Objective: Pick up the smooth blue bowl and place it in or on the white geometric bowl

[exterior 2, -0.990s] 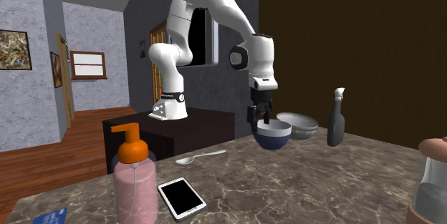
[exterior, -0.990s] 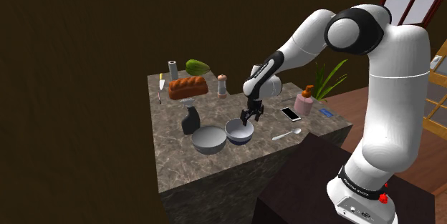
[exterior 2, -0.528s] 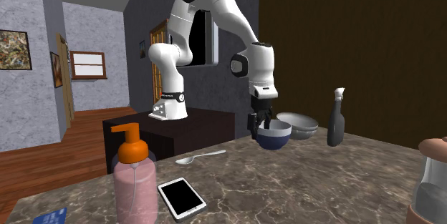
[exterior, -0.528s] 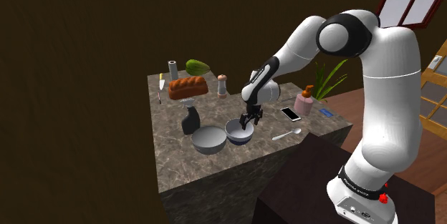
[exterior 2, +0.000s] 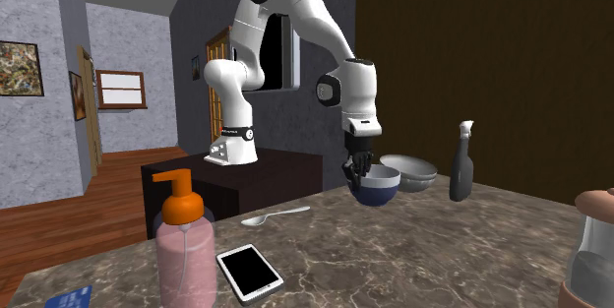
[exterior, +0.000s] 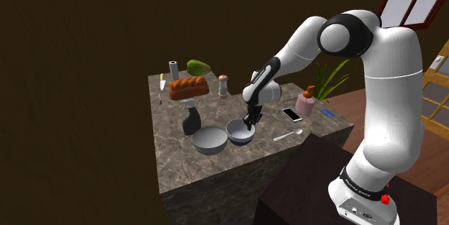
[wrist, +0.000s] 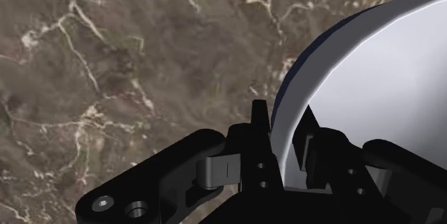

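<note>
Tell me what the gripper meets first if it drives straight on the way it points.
The blue bowl: the gripper straddles its rim, so the bowl's wall would probably jam into it before the countertop is reached.

a spoon (exterior: 288, 136), phone (exterior: 292, 114), bread loaf (exterior: 188, 87), dark spray bottle (exterior: 191, 121) and pink soap dispenser (exterior 2: 185, 252) sit on the marble counter (exterior: 216, 162).

A dark, veined marble counter (exterior: 180, 162) is standing at the centre of the shoulder view, a dark brown wall (exterior: 86, 44) rising behind it from nine to twelve o'clock and a red-framed window (exterior: 419, 1) showing at one o'clock. In the second exterior view, grey walls (exterior 2: 30, 158) are carrying framed pictures (exterior 2: 20, 68) at nine o'clock above a wood floor (exterior 2: 98, 176).
</note>
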{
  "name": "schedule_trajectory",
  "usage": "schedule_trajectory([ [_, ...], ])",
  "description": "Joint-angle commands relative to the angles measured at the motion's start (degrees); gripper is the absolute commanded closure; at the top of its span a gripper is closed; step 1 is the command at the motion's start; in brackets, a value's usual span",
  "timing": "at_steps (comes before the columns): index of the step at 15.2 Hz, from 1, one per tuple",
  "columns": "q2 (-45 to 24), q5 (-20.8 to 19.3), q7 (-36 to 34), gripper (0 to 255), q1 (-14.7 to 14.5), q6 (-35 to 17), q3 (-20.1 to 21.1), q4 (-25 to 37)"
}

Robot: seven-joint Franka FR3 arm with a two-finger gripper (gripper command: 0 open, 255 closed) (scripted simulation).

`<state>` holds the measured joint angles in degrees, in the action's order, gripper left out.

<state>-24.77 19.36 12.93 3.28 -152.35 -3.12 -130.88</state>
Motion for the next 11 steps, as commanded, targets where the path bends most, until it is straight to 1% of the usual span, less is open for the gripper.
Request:
schedule_trajectory([
  [1,0.0,0.0,0.0,255,0.0,0.0,0.0,0.0],
  [7,-0.01,0.01,0.01,255,0.0,-0.01,0.0,0.0],
  [11,3.03,-1.16,-1.13,255,-0.56,2.37,-0.81,-0.61],
])
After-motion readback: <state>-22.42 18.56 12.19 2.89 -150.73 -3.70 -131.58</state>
